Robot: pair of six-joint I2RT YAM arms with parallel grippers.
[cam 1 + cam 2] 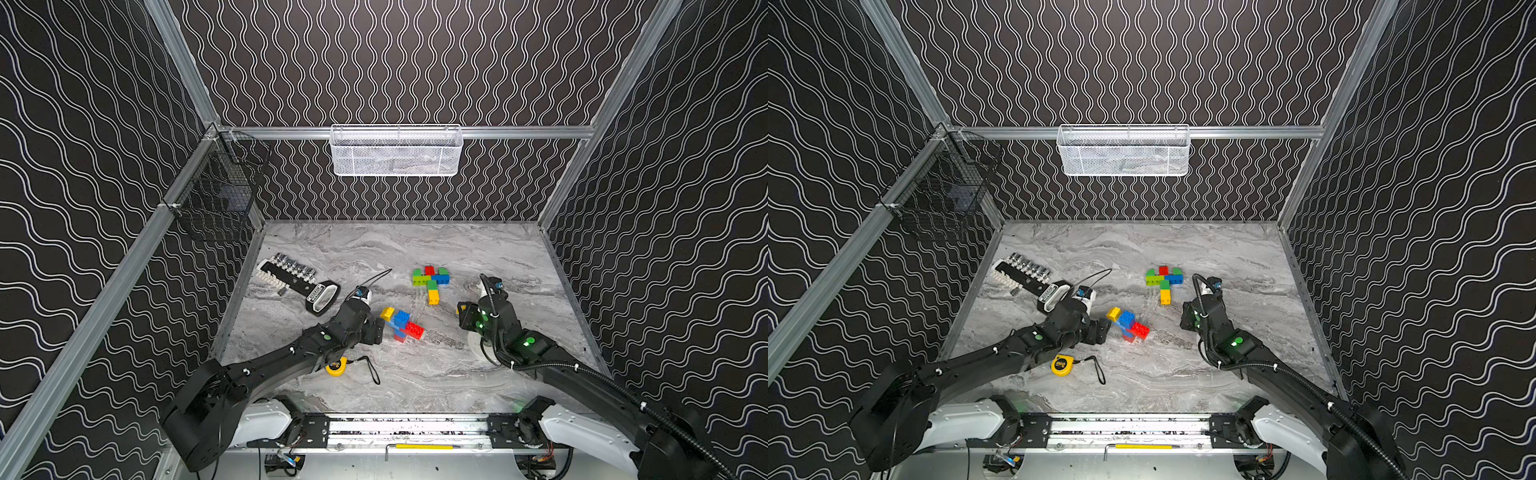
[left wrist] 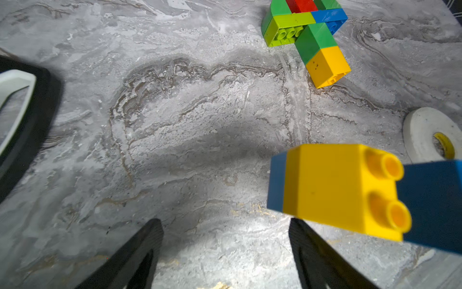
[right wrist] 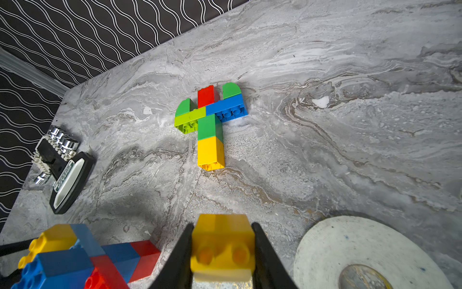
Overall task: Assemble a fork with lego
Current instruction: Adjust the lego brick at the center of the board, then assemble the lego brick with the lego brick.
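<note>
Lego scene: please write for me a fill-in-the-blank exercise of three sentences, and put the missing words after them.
1. The right gripper holds a ____ brick.
2. The left gripper is ____ and holds nothing.
3. The fork's middle prong is ____.

Missing words: yellow; open; red.

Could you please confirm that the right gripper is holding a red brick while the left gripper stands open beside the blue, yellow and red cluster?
Not quite: the right wrist view shows the right gripper holding a yellow brick, not a red one. The left gripper does stand open beside the blue, yellow and red cluster.
</note>
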